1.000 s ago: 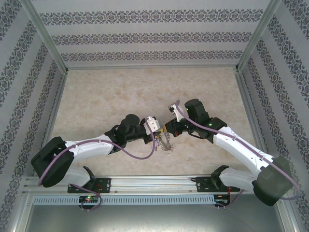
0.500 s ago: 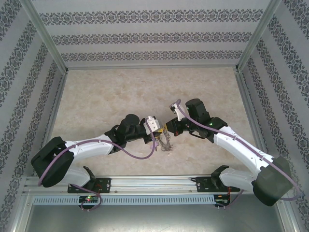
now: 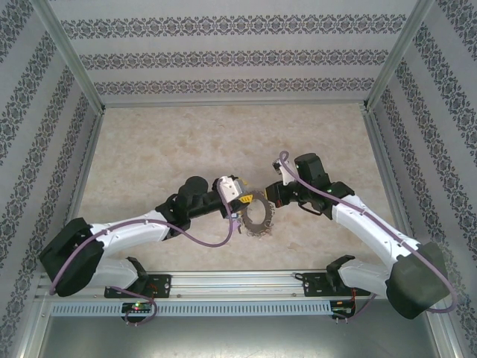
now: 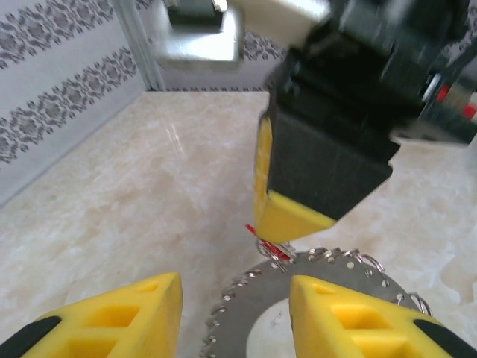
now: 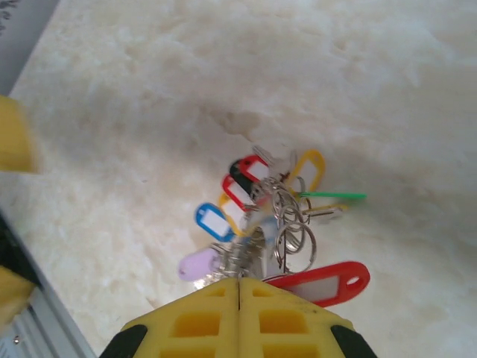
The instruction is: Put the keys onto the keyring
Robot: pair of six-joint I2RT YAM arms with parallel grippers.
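One keyring (image 3: 257,216) sits near the middle of the bench's (image 3: 164,149) near edge: the right gripper (image 5: 238,292) pinches its rim from above; the left gripper (image 4: 234,294), jaws apart, points straight at it, just ahead.

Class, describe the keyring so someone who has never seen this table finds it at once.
Start at the pale marble table and go to its near middle, where the arms meet. The right gripper pinches the keyring by its edge. Unlike the yellow fingers beside it, it is a grey metal ring fringed with small keys and coloured tags.
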